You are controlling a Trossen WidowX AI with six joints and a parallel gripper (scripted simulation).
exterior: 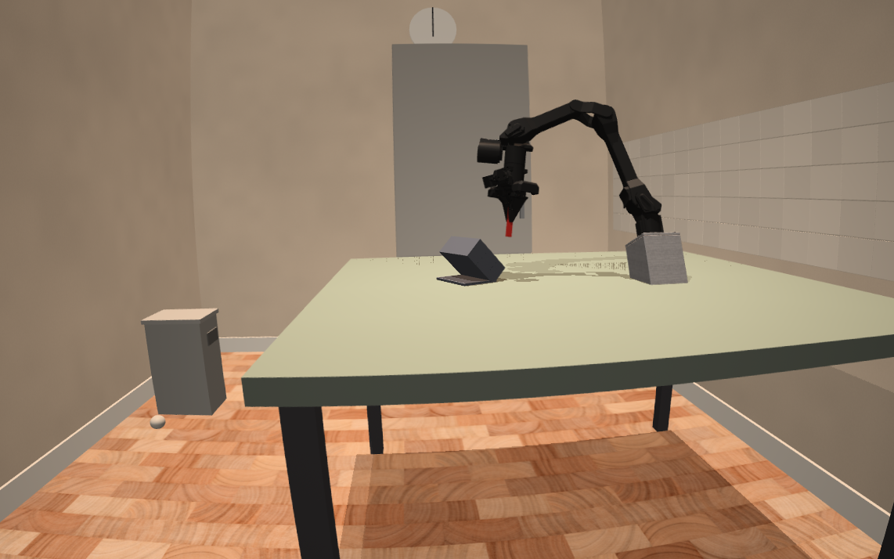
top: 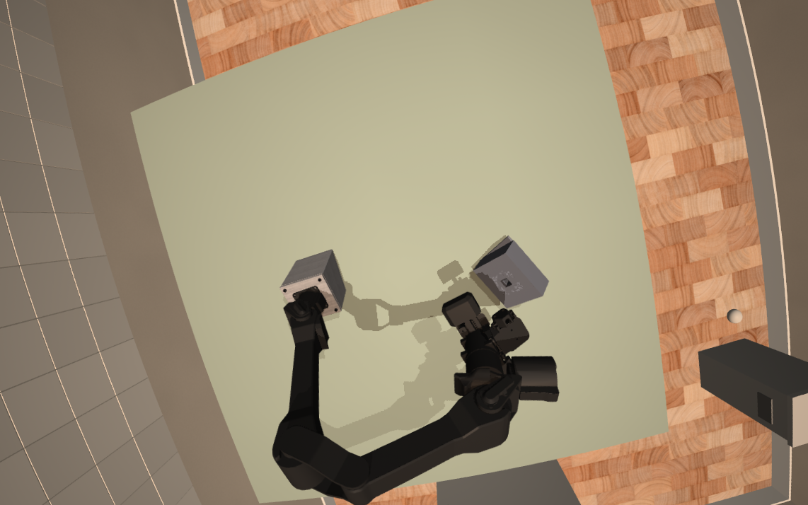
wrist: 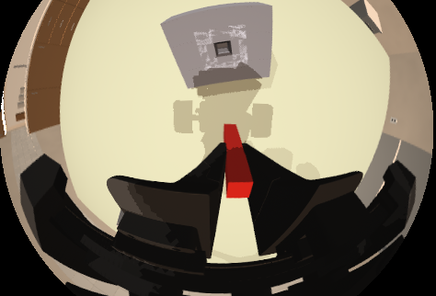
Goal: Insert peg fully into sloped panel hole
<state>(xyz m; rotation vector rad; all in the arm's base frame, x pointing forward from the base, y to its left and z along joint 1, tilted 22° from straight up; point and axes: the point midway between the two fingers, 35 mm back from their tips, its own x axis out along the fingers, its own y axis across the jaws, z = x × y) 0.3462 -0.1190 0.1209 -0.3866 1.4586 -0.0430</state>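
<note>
gripping red peg point(wrist: 237, 165), end effector point(exterior: 510, 208) hangs above, beside sloped panel point(exterior: 470, 257).

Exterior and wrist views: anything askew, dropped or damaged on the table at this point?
Nothing stands out. The gripper is shut on the red peg, held above the table short of the sloped panel. The hole is unobstructed, with the peg not yet in it.
</note>
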